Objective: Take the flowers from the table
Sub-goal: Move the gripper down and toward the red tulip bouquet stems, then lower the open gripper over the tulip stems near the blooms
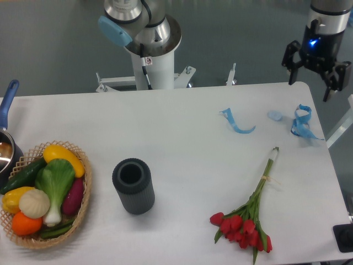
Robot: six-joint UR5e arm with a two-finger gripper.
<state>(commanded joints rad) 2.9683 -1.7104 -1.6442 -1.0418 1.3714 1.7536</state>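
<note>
Red flowers [248,212] lie on bench [182,138], well below our open, empty pincer [316,70]; stems angle up twd it.

The arm's base column [149,61] is white, topped by a silver joint with a pale blue cap [115,30] and a thin black cable. The gripper [315,67] is black, two-fingered, with a small blue light.

No text, label or number is legible anywhere — none.
</note>
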